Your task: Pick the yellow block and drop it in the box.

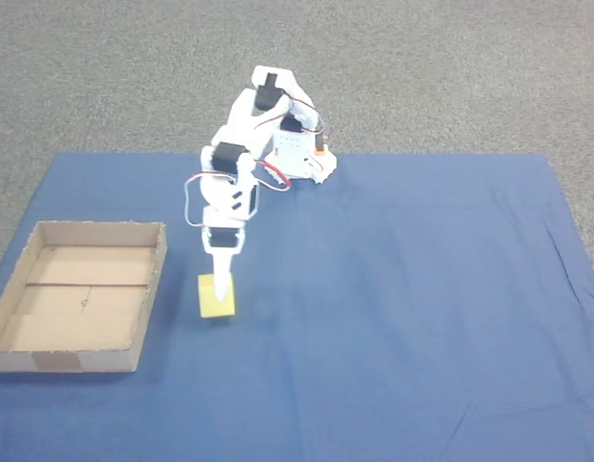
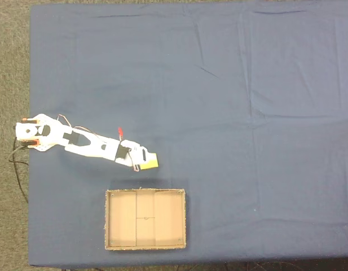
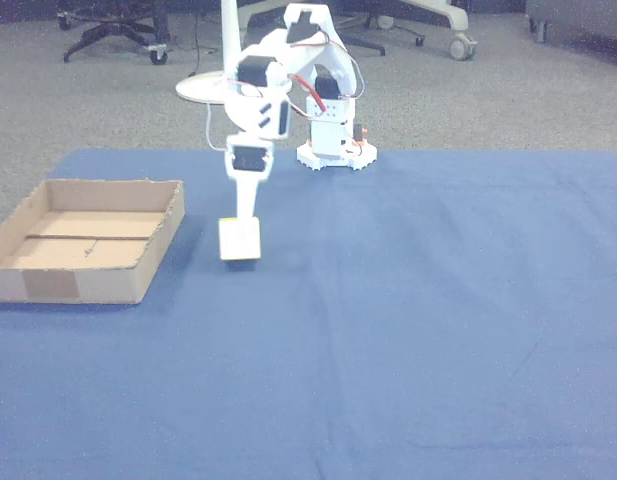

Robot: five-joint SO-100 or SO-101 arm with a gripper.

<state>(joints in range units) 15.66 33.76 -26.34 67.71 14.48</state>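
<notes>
One small pale-yellow cube [image 1: 217, 296] sat at the tip of the white two-finger claw [image 1: 221, 282], which reached down onto it; whether the fingers had clamped it could not be told. The single shallow brown cardboard tray [image 1: 152, 279] lay just beside, to the left in a fixed view, so the carry likely ran leftward over its near wall. Both rested on one blue cloth [image 1: 422, 308].

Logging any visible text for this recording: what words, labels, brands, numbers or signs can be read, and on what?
None can be read.
The box shows bare cardboard and a plain tape patch.
The yellow block has plain faces.
The white arm shows no legible marking; any print on it is too small and blurred.
</notes>
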